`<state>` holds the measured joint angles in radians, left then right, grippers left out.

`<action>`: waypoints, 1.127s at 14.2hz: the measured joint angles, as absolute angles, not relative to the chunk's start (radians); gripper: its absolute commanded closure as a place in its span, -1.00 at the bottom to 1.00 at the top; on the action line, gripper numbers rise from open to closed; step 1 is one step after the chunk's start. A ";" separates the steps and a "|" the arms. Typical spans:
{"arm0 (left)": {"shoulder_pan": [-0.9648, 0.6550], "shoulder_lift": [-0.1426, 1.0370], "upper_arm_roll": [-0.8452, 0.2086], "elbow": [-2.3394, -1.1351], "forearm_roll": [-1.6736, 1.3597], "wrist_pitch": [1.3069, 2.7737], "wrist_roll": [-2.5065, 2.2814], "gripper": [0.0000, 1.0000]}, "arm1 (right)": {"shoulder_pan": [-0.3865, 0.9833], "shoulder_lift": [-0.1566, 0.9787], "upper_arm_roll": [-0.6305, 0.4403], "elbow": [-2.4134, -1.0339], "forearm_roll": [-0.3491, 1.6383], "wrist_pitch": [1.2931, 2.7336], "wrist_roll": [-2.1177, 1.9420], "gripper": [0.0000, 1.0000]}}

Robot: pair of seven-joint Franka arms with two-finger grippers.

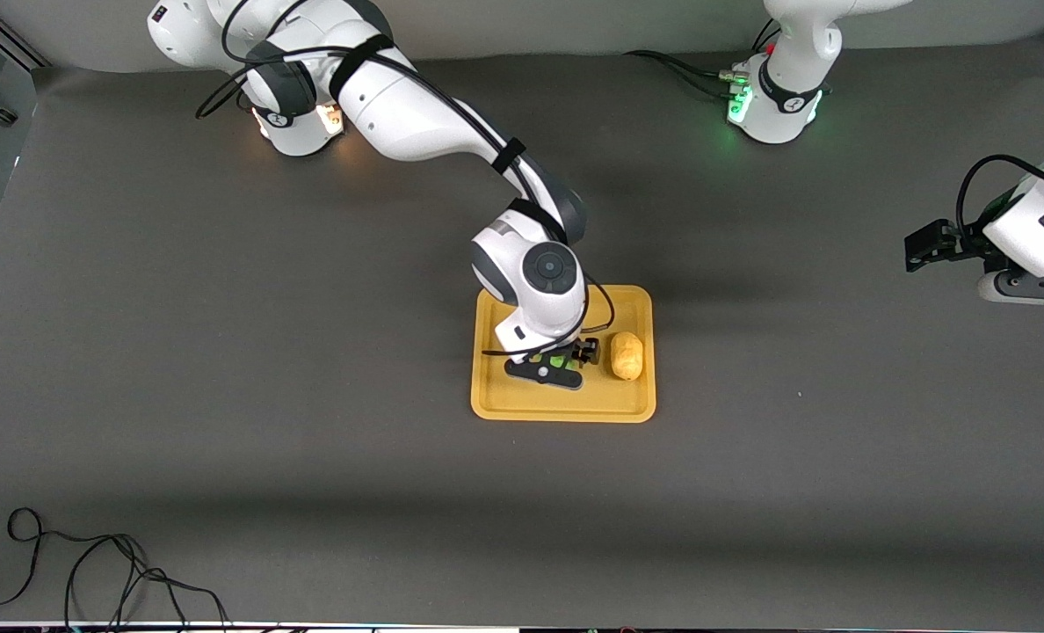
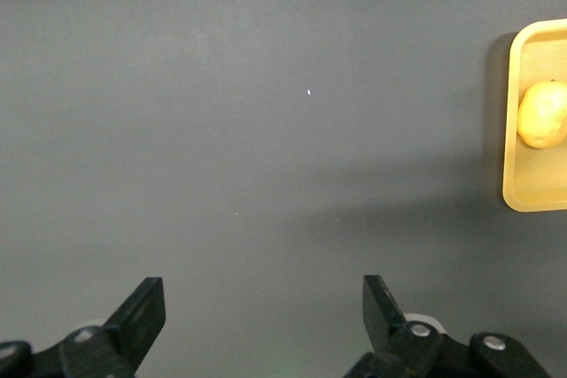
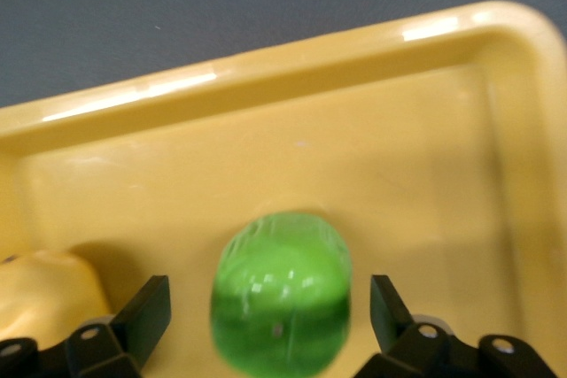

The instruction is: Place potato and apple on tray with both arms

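The yellow-orange tray (image 1: 566,406) lies mid-table. The tan potato (image 1: 627,355) rests on it, toward the left arm's end. The green apple (image 1: 560,361) is on the tray beside the potato, mostly hidden under my right gripper (image 1: 562,360). In the right wrist view the right gripper (image 3: 270,294) is open, and the apple (image 3: 282,303) sits between its fingers with a gap on each side. The potato (image 3: 44,294) and the tray's rim (image 3: 266,86) also show there. My left gripper (image 1: 919,249) is open and empty over bare table at the left arm's end; it waits.
The left wrist view shows its open gripper (image 2: 264,298) over grey tabletop, with the tray's corner (image 2: 518,192) and the potato (image 2: 542,114) at the edge. A loose black cable (image 1: 91,571) lies near the table's front edge at the right arm's end.
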<state>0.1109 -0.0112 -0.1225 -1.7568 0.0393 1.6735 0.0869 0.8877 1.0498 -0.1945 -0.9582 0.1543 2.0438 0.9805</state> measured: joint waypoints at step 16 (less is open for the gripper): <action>0.111 -0.010 -0.123 -1.757 0.038 1.676 0.087 -0.99 | 0.644 0.280 -0.279 -1.345 0.116 1.565 0.532 -1.00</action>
<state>0.1111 -0.0104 -0.1230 -1.7572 0.0377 1.6760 0.0874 0.6442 0.2797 -0.2793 -1.3449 0.1160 1.5649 0.5318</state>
